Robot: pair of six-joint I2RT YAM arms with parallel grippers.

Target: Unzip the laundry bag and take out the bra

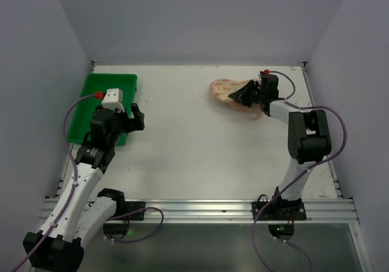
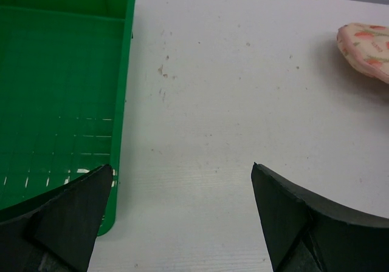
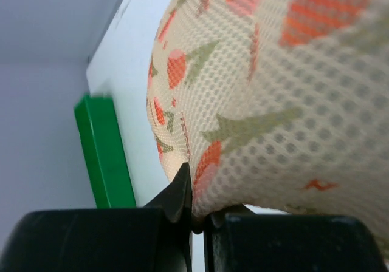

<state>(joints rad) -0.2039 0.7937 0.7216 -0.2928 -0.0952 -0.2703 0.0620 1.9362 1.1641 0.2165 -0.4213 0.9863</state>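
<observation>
While the left gripper [image 2: 182, 166] hangs wide open and empty over the table [image 1: 182, 156], just beside the green tray [image 1: 112, 76], the right gripper [image 3: 194, 220] sits closed tight against the laundry bag [image 1: 223, 90] near the back of the table, just right of centre. Which step is that? — Desk

Moving the bag, by the look of it. The bag hangs from the right gripper near the back edge, well apart from the tray, and the right arm's fingers [image 3: 91, 238] meet at the end of the pouch nearest that arm. From the wrist view the printed mesh bulges directly over the shut fingers. Whether a zip tab is pinched between them, I cannot tell; the pull itself is hidden. — Field

Any sign of the bra? — Desk

None. No opening shows in the bag from any view, so I judge the unzipping not yet done and the removal not begun. — Field

And the next move? — Desk

If the tab is caught, a steady pull along the bag's seam, following the curve of the pouch. The bag looks soft and light, so it is likely to move with the pull; the idle left gripper would need to cross the table and pin the other end. If the fingers hold only cloth, a fresh try at the tab. — Field
</observation>
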